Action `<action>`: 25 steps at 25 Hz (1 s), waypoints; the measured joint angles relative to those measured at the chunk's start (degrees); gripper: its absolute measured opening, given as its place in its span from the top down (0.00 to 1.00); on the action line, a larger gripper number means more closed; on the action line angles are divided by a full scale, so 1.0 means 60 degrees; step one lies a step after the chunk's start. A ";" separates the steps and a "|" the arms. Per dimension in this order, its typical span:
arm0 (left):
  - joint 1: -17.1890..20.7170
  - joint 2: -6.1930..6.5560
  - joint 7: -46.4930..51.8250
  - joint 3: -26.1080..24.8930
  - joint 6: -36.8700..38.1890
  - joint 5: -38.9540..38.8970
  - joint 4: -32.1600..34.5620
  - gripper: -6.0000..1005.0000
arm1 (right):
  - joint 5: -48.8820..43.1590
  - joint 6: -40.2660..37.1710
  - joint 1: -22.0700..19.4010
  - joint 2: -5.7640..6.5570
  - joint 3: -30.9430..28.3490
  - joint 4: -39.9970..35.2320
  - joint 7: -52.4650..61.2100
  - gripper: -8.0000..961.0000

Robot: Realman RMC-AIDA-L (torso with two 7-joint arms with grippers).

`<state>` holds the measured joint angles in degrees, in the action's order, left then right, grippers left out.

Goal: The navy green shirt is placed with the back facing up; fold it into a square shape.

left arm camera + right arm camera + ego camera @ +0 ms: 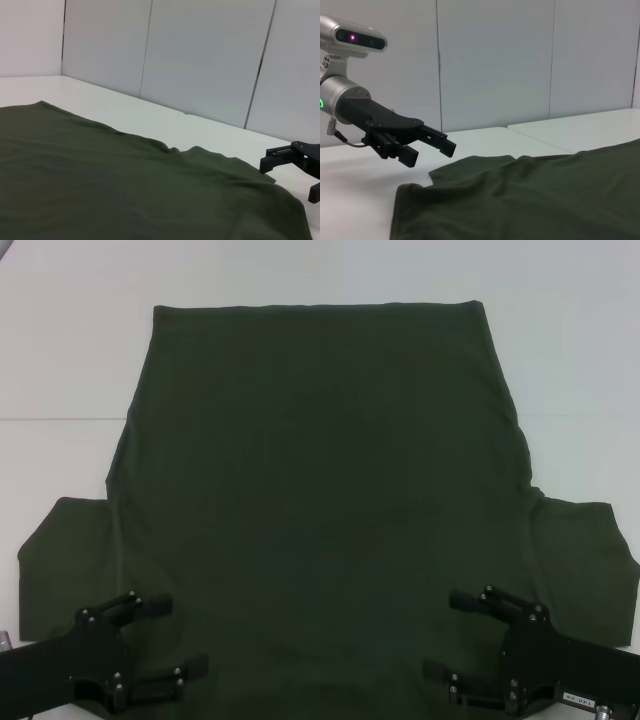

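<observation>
The navy green shirt (320,500) lies flat on the white table, plain side up. Its hem is at the far end and both short sleeves spread out near me. My left gripper (185,634) hangs open over the near left part of the shirt, by the left sleeve (65,560). My right gripper (441,634) hangs open over the near right part, by the right sleeve (585,560). Nothing sits between either pair of fingers. The right wrist view shows the left gripper (432,152) above the shirt (535,195). The left wrist view shows the right gripper (286,180) past the shirt (125,185).
The white table (70,360) extends beyond the shirt on the far side and at both sides, with a seam line (50,420) across it. White wall panels (200,60) stand behind the table.
</observation>
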<state>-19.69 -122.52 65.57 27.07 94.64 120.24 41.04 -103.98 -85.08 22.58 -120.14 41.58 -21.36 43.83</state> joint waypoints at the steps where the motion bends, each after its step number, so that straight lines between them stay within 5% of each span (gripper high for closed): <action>1: 0.0000 0.0000 0.0000 0.0000 0.0000 0.0000 0.0000 0.07 | 0.0000 0.0000 0.0000 0.0000 0.0000 0.0001 0.0001 0.05; 12: 0.0013 0.0000 0.0033 -0.0004 0.0019 -0.0004 0.0000 0.07 | 0.0000 0.0001 0.0000 0.0000 -0.0001 0.0000 0.0004 0.05; 16: -0.0098 0.0046 0.1293 -0.0141 0.0034 -0.0163 0.0010 0.07 | 0.0000 0.0001 0.0000 0.0000 -0.0001 0.0000 0.0005 0.05; 25: -0.1089 0.1053 0.7392 -0.0188 -0.0058 0.0417 0.0109 0.08 | -0.0007 -0.0007 0.0027 0.0000 -0.0001 0.0000 0.0033 0.05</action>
<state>-26.22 -116.20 109.92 25.94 94.29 122.74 41.69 -104.02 -85.12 22.75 -120.14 41.57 -21.36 44.03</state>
